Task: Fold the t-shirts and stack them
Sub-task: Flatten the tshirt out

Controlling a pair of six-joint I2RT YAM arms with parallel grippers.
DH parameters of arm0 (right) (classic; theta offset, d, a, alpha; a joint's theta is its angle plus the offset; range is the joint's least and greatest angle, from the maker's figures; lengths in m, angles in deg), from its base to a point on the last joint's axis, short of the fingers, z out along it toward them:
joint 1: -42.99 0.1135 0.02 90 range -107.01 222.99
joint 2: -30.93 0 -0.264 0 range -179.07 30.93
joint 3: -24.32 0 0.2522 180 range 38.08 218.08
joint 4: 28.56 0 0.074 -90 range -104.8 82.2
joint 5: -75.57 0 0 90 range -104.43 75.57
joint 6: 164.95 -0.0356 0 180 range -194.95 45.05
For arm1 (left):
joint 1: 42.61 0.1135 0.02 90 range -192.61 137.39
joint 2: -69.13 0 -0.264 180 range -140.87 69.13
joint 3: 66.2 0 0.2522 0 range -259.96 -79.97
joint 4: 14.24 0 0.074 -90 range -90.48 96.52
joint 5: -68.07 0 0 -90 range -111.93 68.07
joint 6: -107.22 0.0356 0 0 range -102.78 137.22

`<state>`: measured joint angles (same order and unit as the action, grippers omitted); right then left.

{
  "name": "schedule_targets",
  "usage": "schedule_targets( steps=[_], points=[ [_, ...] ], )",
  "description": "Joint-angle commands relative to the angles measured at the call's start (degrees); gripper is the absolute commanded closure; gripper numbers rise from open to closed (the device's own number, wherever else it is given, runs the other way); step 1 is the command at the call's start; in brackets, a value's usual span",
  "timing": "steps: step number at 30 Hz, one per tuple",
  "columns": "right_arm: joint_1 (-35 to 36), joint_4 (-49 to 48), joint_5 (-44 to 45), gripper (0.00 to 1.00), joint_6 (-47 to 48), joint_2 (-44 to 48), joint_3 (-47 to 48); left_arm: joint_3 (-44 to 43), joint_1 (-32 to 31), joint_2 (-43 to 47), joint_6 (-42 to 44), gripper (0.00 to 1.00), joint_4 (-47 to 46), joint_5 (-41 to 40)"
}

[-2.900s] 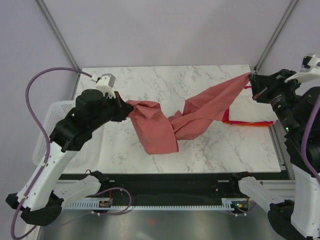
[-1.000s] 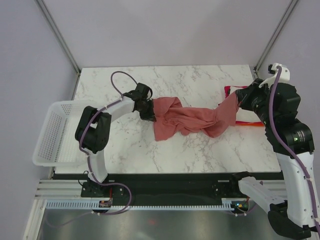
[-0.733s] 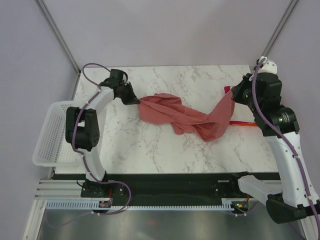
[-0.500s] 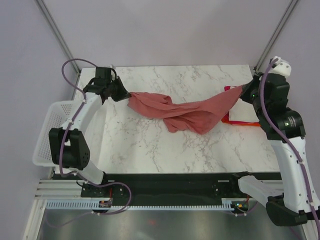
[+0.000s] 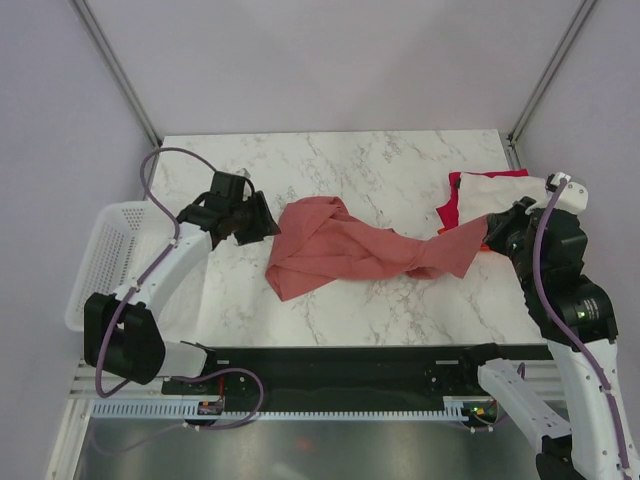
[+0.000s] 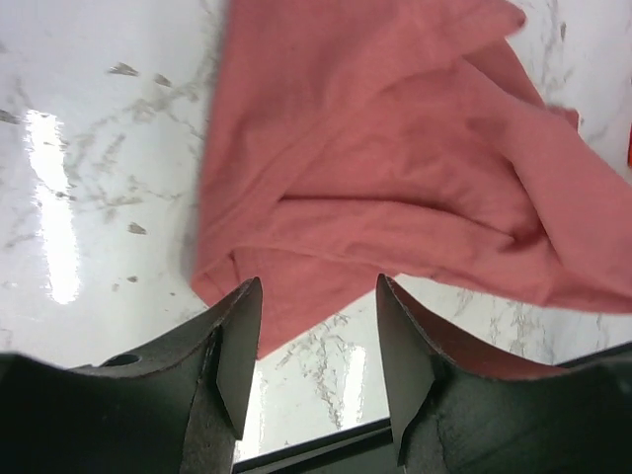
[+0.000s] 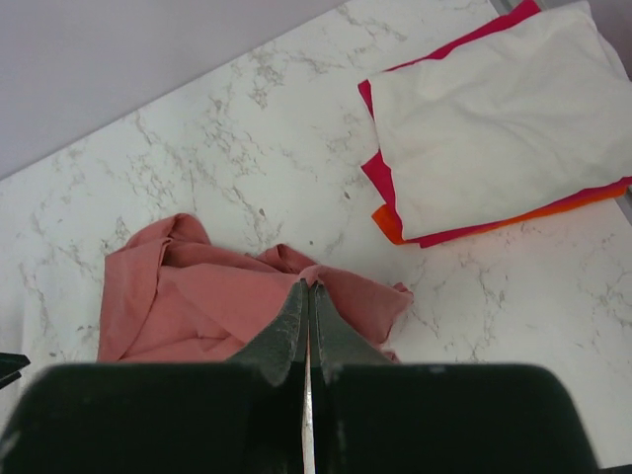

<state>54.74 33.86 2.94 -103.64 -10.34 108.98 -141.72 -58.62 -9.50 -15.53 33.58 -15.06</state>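
The large salmon-red cloth t-shirt (image 5: 330,240) sprawls crumpled across the middle of the white marble counter (image 5: 350,165), limp and light, likely to sag and twist wherever it is lifted. The right hand (image 7: 308,286) is pinched tight on its right end. The left hand (image 6: 318,296) is half open beside the other end. I'd take it by hem or shoulder corners.

The left hand (image 5: 268,226) no longer grips the salmon-red t-shirt (image 5: 335,245). Its fingers now stand apart just left of the cloth, lower in the frame than before. The right hand (image 5: 488,236) has dropped from the upper right, uncovering the folded stack (image 5: 492,192). The shirt's left part lies flatter on the counter (image 5: 380,165).
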Motion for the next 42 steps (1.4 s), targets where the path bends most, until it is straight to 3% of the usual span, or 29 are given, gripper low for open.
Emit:
schedule_targets(
  steps=[1,6,8,11,12,20,25,36,42],
  points=[
    [-0.2,-0.9,-0.7,1.00,0.4,0.4,-0.9,2.2,-4.5,2.2,-4.0,0.44,-2.0,-0.8],
    [-0.2,-1.6,-1.5,1.00,0.7,0.9,-2.3,4.2,-8.7,-0.2,-1.2,0.66,-3.2,-2.9],
    [-0.1,-1.8,-1.5,1.00,0.8,0.9,-2.6,4.5,-9.6,-1.6,0.1,0.70,-3.2,-2.6],
    [-0.2,-2.2,-1.6,1.00,0.8,0.9,-2.8,5.0,-10.3,-5.9,-0.2,0.65,-3.2,-2.0],
    [-0.3,-2.4,-1.6,1.00,0.7,0.9,-2.8,5.2,-10.3,-7.7,-0.6,0.57,-3.3,-2.0],
    [-0.2,-2.8,-2.6,1.00,0.3,0.8,-2.7,5.0,-10.1,-14.0,-2.3,0.50,-6.7,-6.7],
    [-0.2,-2.9,-3.0,1.00,0.5,0.8,-2.6,2.4,-9.0,-17.9,-2.7,0.49,-7.2,-6.7],
    [-0.2,-3.0,-3.1,1.00,0.9,0.4,-2.7,1.6,-5.9,-19.8,-3.3,0.59,-10.2,-6.1],
    [-0.2,-3.4,-3.1,1.00,1.2,0.4,-3.3,0.8,-5.9,-19.4,-4.2,0.50,-11.0,-5.1]
  ],
)
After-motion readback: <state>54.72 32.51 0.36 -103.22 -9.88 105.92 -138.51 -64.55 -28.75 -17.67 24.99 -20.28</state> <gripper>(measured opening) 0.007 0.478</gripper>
